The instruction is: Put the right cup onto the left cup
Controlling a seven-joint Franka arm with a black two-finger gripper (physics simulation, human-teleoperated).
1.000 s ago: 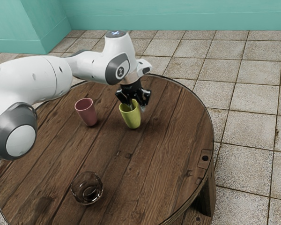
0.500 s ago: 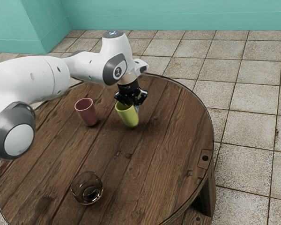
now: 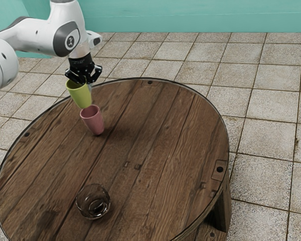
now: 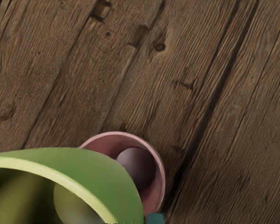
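Claw gripping the green cup, I am holding it aloft, toward the exterior view's eleven o'clock from the pink cup.

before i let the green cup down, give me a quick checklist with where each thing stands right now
1. Green cup in the grip: ok, the gripper has it by the rim.
2. Green cup lifted off the table: ok.
3. Pink cup ready to receive: ok, it stands upright on the table, mouth up.
4. Green cup centred over the pink one: cannot tell; its base looks near the pink rim, but exact alignment is unclear.
5. Green cup seated in the pink one: not ok, not in yet.
6. Glass bowl out of the way: ok, well apart from both cups.
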